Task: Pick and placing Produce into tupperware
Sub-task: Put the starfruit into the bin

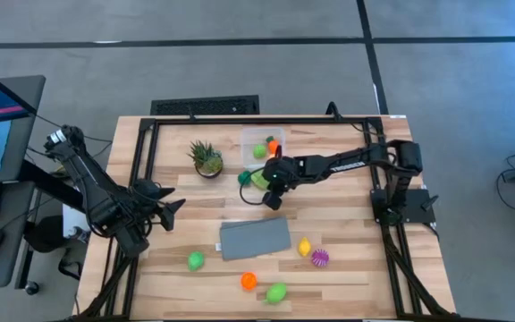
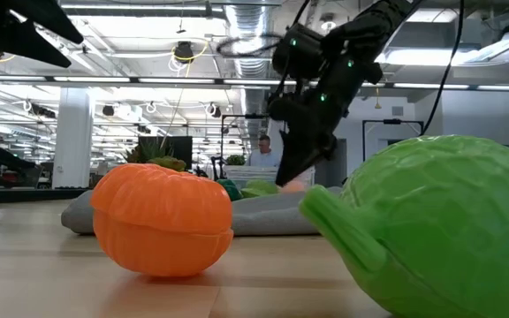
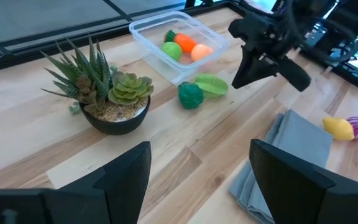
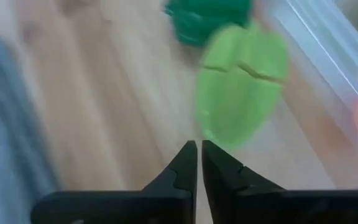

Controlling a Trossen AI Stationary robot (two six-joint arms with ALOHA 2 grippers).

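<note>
While blur smears the tupperware (image 4: 328, 68), shut right fingers (image 4: 199, 163) show clearly

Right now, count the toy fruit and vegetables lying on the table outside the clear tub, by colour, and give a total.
Green: 4 (dark green piece, pale green piece, lone green piece, green piece by the orange one)
Orange: 1 (orange piece)
Yellow: 1 (yellow piece)
Purple: 1 (spiky purple piece)
Total: 7

Potted plant (image 1: 206, 159) and grey cloth (image 1: 255, 238) flank bare wood.
</note>
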